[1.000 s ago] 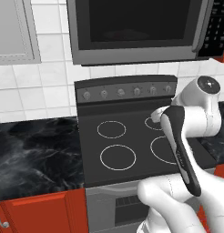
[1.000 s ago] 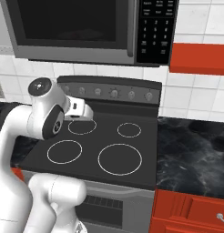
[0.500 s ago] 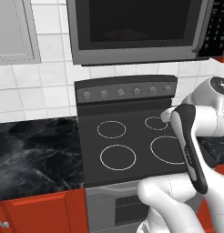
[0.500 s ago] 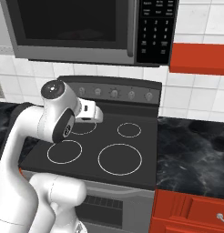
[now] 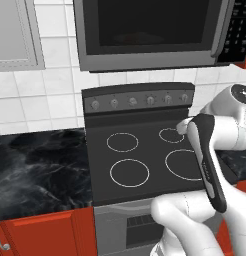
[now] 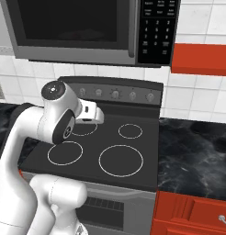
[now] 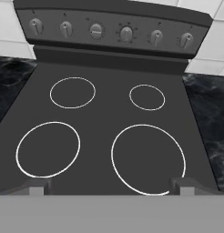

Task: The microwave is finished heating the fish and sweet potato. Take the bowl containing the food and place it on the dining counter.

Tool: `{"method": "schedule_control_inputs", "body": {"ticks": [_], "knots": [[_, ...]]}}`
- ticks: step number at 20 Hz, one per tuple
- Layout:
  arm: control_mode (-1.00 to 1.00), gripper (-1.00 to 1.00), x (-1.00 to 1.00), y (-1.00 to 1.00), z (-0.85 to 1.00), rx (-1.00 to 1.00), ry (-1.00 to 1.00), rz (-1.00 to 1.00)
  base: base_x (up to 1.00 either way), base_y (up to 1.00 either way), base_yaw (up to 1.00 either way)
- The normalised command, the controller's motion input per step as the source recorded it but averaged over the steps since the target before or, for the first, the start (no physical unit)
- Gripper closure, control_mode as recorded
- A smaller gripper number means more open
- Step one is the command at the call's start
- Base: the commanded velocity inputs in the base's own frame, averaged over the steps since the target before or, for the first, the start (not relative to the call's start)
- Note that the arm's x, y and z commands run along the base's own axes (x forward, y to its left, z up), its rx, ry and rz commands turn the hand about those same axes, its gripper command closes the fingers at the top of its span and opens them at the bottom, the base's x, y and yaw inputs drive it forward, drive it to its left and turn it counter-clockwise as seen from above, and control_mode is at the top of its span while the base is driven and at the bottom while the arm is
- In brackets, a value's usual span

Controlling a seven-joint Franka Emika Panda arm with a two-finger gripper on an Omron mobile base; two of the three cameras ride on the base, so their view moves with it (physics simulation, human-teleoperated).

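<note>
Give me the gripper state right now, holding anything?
Gripper: open, jaws spread wide, holding nothing, hanging over the stove.

Black four-ring stove sat below, knob row along its back panel, white tile wall behind, red cabinet door low down.

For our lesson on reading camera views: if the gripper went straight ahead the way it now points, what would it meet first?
Most likely the black stove top: the open gripper looks down at its ringed surface, nothing lying between, though the exact spot is uncertain.
</note>
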Motion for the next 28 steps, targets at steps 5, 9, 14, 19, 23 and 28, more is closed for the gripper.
{"method": "schedule_control_inputs", "body": {"ticks": [5,9,14,19,23,28], "knots": [[-1.0,-1.0,0.0,0.0,0.0,0.0,0.0,0.0,0.0,0.0,0.0],[1.0,-1.0,0.0,-0.09,0.0,0.0,0.0,0.0,0.0,-0.09,0.0],[1.0,-1.0,0.0,0.0,0.0,0.0,0.0,0.0,0.0,-0.53,0.0],[1.0,-1.0,0.0,0.0,0.0,0.0,0.0,0.0,0.0,-0.56,0.0],[1.0,-1.0,0.0,0.0,0.0,0.0,0.0,0.0,0.0,-0.42,0.0],[1.0,-1.0,0.0,0.0,0.0,0.0,0.0,0.0,0.0,-0.17,0.0]]}}
